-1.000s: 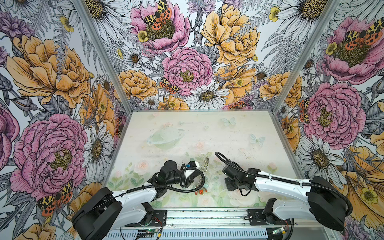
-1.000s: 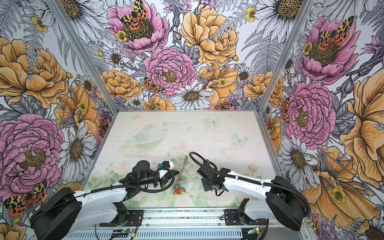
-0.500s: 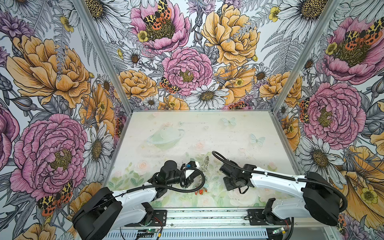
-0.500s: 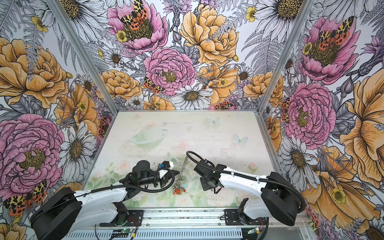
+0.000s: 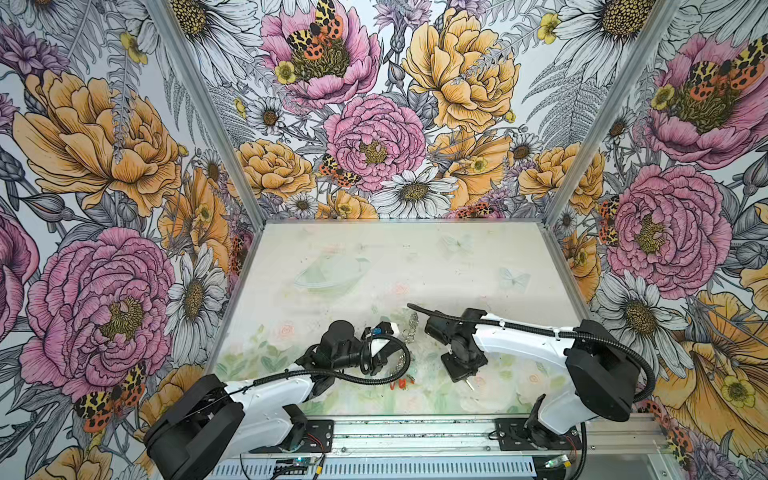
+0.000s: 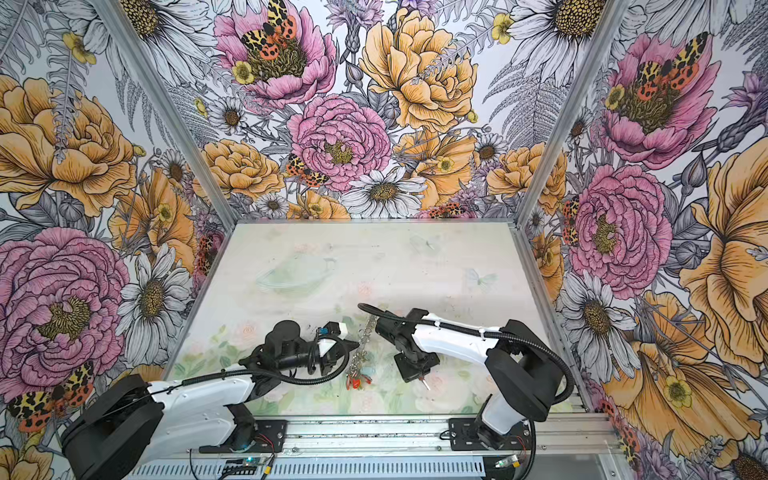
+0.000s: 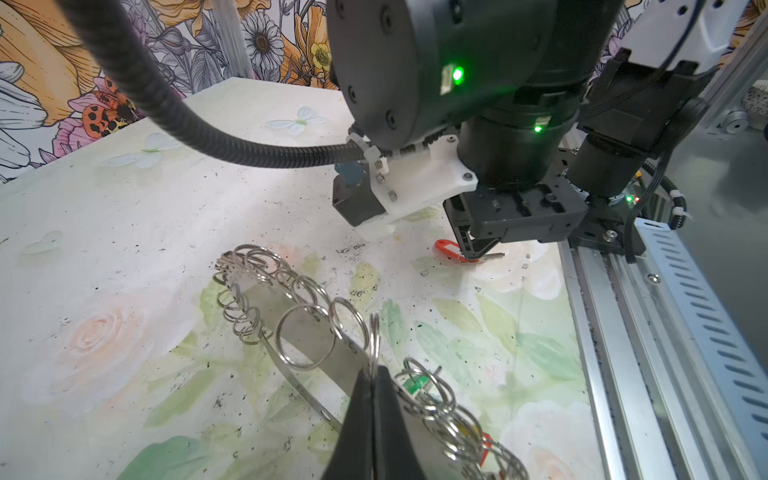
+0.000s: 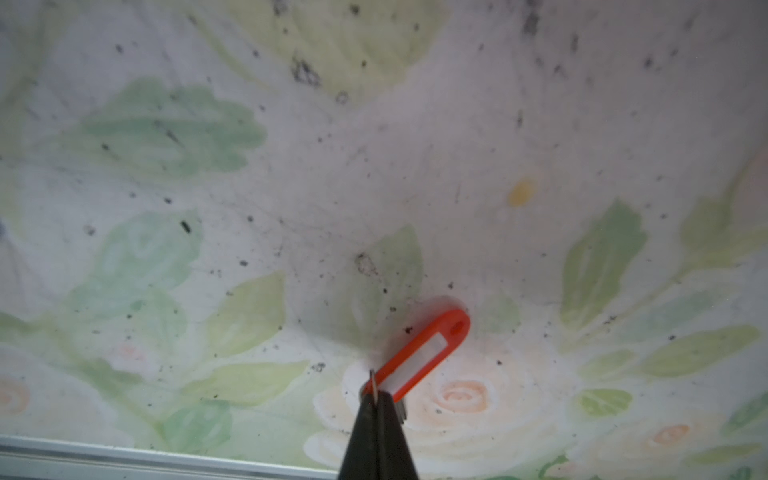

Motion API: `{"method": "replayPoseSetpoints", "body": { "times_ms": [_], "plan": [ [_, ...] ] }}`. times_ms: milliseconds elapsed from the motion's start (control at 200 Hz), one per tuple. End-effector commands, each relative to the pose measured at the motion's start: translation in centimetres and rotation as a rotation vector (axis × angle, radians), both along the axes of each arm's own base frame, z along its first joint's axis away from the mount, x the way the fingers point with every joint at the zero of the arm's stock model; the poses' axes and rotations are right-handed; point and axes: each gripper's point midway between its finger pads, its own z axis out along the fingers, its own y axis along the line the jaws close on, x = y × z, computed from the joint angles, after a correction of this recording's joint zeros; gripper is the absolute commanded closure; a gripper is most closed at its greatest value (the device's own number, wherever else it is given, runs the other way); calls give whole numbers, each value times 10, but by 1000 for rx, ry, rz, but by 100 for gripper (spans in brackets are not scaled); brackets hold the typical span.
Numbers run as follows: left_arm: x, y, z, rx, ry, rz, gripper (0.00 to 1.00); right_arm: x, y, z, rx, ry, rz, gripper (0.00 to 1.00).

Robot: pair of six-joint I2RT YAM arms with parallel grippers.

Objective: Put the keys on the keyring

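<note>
while i am pinching a ring and a key

as i am watching from far away, my left gripper is squeezing tight on one wire ring at the edge of the keyring. the keyring is standing up on its thin edge, low by the table, near the front, between my two grippers. other keys with red and blue-green tags are hanging at its front end. my right gripper is pinching a small key with a red tag, low over the table and apart from the keyring. i cannot tell if the tag is touching the table.
</note>
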Motion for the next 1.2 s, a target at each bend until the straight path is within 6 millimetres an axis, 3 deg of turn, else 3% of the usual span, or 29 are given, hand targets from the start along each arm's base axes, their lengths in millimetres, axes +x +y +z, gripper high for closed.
{"method": "replayPoseSetpoints", "body": {
  "times_ms": [0,230,355,555,676,896,1196],
  "plan": [
    [2,-8,20,-44,-51,-25,100,3,-3,5,-6,41,31,100],
    [2,-8,20,-44,-52,-26,100,14,1,-8,-28,93,80,100],
    [2,-8,20,-43,-51,-26,100,29,3,-6,-17,80,76,100],
    [2,-8,20,-42,-52,-26,100,37,2,7,0,20,83,82],
    [2,-8,19,-39,-50,-26,100,39,0,18,27,-41,63,77],
    [2,-9,19,-39,-49,-26,100,37,4,26,156,-196,0,78],
    [2,-9,19,-40,-48,-30,100,26,11,12,251,-287,-30,81]
  ]
}}
